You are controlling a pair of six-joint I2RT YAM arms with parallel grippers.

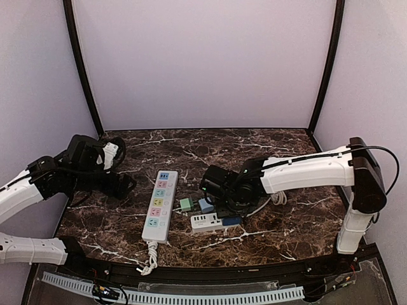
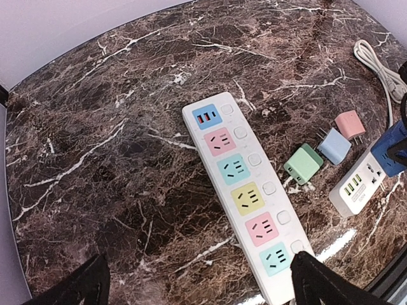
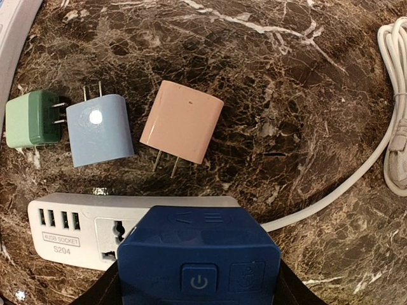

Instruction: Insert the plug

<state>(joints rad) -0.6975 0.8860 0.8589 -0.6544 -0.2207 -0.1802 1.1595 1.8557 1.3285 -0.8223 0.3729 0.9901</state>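
My right gripper [image 3: 198,286] is shut on a dark blue plug block [image 3: 198,257] with a power button, held right over the small white socket strip [image 3: 70,232]; whether it is seated is hidden. From above the blue plug [image 1: 231,221] sits at the right end of that strip [image 1: 205,222]. My left gripper [image 2: 197,286] is open and empty, hovering over bare table left of the long white power strip [image 2: 245,184] with coloured sockets, at the table's left [image 1: 117,184].
Three loose adapters lie by the small strip: green [image 3: 32,119], light blue [image 3: 100,129] and pink [image 3: 182,122]. A coiled white cable [image 3: 394,127] lies to the right. The long power strip [image 1: 159,204] runs front to back left of table centre.
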